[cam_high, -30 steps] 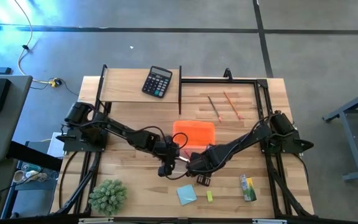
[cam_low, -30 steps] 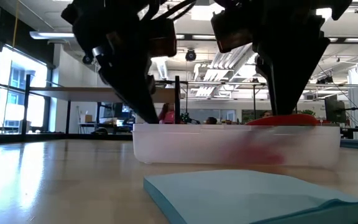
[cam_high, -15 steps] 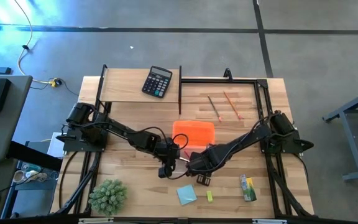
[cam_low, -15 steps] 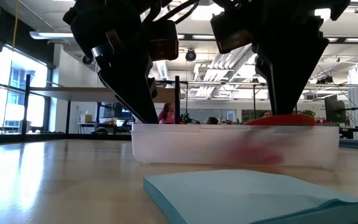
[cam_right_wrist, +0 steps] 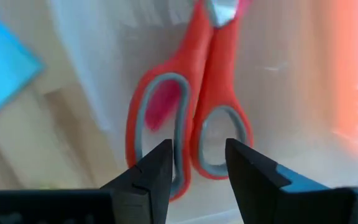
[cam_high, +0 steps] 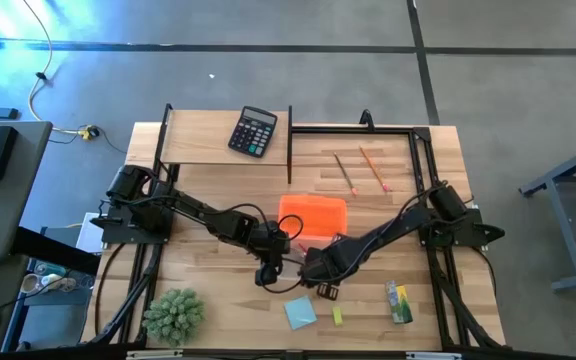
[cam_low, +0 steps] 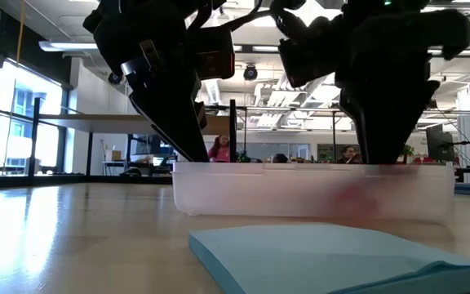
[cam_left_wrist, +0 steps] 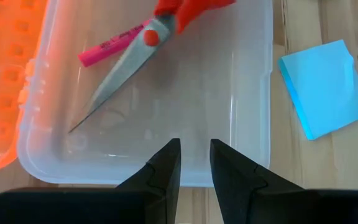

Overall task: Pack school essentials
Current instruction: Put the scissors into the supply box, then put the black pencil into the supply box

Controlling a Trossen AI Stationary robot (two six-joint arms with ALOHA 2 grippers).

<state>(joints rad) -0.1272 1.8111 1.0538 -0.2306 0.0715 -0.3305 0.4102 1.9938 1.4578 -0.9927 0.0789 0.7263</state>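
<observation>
Even, bright light falls on the desk from above, with a bluish glare on the floor beyond its far left corner. At desk height, ceiling lamps and a bright window backlight the arms into near silhouettes. The light-blue notepad nearest that camera is soft-focused. In the right wrist view the red-handled scissors and clear box are blurred.

Black calculator at table's back edge, spiky green plant front-left
</observation>
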